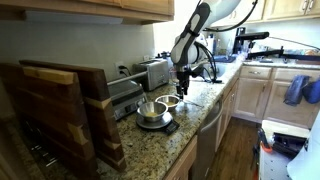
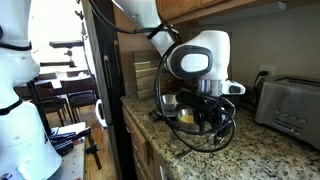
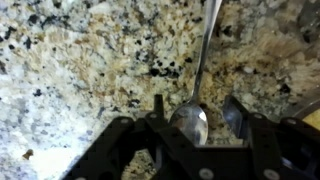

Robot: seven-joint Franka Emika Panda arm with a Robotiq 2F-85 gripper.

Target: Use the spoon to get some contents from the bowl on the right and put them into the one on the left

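The setting was a home kitchen: granite countertop (image 3: 80,60) beneath the gripper (image 3: 195,112), toaster (image 2: 290,100) near it, wooden cabinets (image 1: 258,96) beyond.

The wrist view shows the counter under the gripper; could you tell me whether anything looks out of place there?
The spoon lies on the bare granite counter, its bowl between the fingers of the open gripper, handle pointing away. It looks empty, and no spilled contents show around it.

We can read no text, label, brand, number or sign in any of the views.
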